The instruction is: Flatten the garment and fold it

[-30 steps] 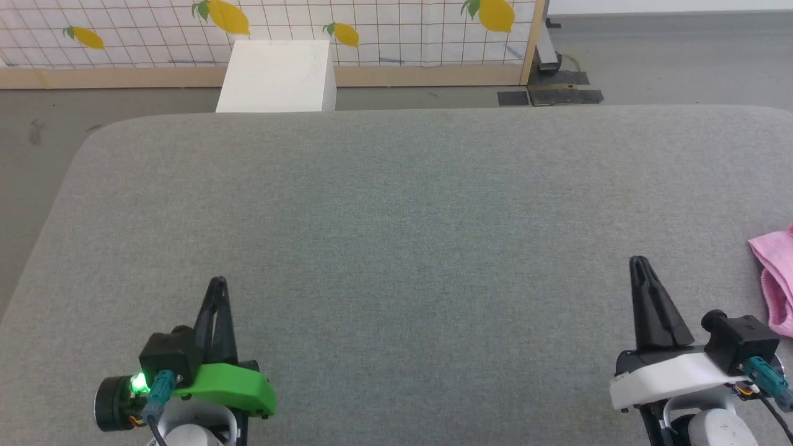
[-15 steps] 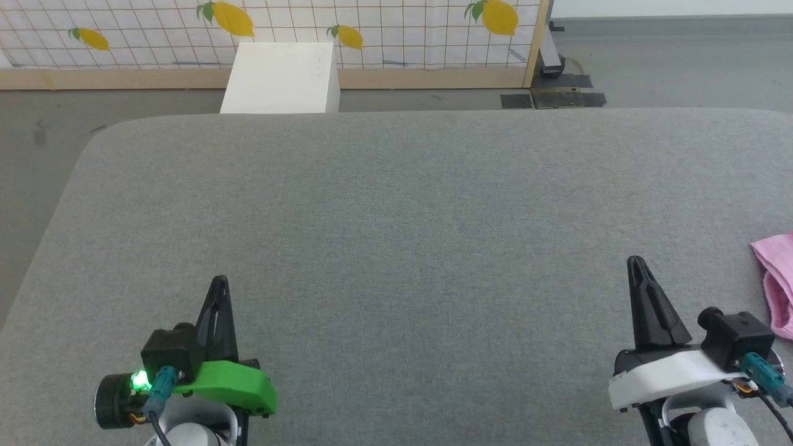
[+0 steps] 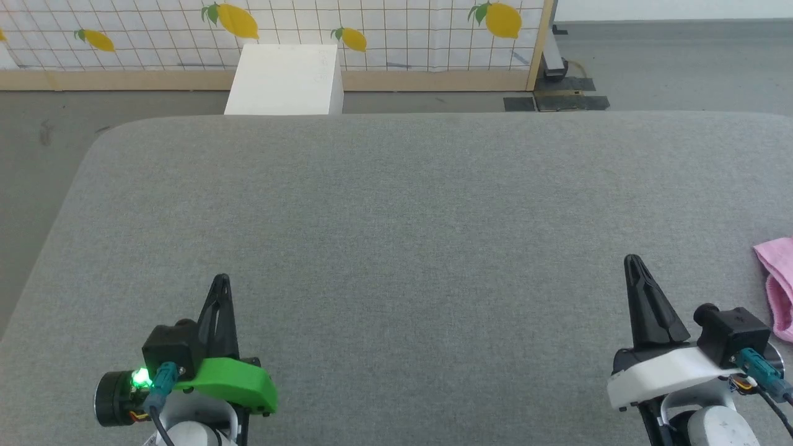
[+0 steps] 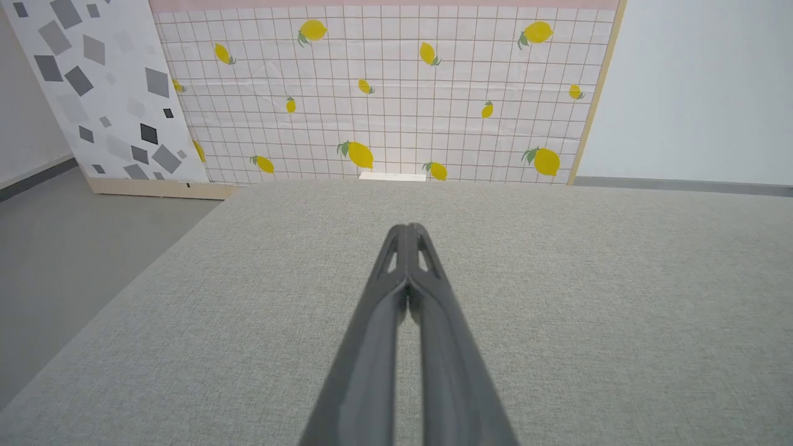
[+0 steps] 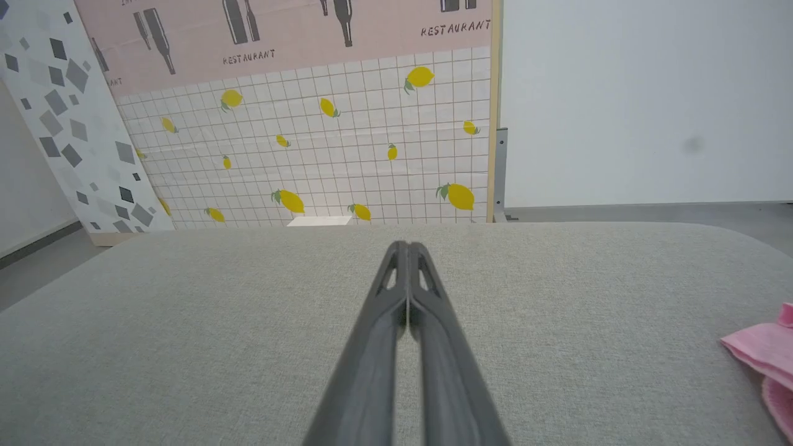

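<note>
**At the table's far right, a garment easy to lose**

On the grey table (image 3: 396,204), the pink garment (image 3: 777,288) lies at the far right, near the right gripper (image 3: 632,260) but not touching it. The head view cuts it off at the frame edge. What can be seen is a folded lip and a rounded hem. How much cloth lies beyond that, and whether any of it hangs over the table's side, cannot be told from here.

Both grippers are clenched, fingers pressed tip to tip and holding nothing. The left gripper (image 3: 220,280) sits well apart from the cloth, on the opposite side of the table.

The main risk is a reach made with the right fingers pressed together like this. They would probably nudge the soft knit sideways rather than pinch it, and a push to the right could send it off the table. A second risk is picking a grasp point from such a partial sight of the cloth. A pinch on the nearest fold may catch several layers, so the garment comes up bunched and resists flattening. Dragging it to the centre by one corner across the textured surface could also twist or roll it. The left arm is too far off to help until the cloth is brought inward.
</note>
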Available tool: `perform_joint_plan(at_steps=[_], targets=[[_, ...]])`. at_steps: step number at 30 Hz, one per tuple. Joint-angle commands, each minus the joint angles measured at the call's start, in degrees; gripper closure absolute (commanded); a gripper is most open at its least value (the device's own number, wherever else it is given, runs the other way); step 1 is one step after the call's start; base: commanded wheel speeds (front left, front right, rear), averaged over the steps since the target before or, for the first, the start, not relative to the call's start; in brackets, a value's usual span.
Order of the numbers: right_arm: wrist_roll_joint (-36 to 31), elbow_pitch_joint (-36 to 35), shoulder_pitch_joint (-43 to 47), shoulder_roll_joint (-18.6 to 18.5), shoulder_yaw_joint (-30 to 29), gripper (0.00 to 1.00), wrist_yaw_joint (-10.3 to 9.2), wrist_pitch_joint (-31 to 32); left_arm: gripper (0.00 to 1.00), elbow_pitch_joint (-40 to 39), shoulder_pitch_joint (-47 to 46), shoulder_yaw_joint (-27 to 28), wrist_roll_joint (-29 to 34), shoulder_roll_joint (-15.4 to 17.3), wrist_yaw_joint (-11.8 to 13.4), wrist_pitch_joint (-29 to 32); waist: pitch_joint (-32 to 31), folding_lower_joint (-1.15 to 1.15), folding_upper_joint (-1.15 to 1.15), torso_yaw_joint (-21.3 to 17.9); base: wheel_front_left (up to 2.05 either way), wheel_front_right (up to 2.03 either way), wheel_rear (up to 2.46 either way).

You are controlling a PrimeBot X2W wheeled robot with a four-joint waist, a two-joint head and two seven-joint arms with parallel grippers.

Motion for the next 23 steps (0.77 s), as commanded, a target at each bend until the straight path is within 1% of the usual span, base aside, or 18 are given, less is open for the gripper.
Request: perform_joint_plan(at_steps=[1,23], targets=[[-0.55,-0.5,0.64,0.01,0.17,1.0,-0.02,0.46,1.0,-0.34,0.63,0.24,0.74,-0.21,-0.29,0.29,-0.03,0.0,0.0,0.04,0.0,0.0,0.0],[-2.37,-1.99,1.08,0.02,0.49,1.0,-0.04,2.98,1.0,-1.8,1.1,1.0,2.45,-0.86,-1.17,2.82,-0.44,0.0,0.0,0.6,0.0,0.0,0.0]])
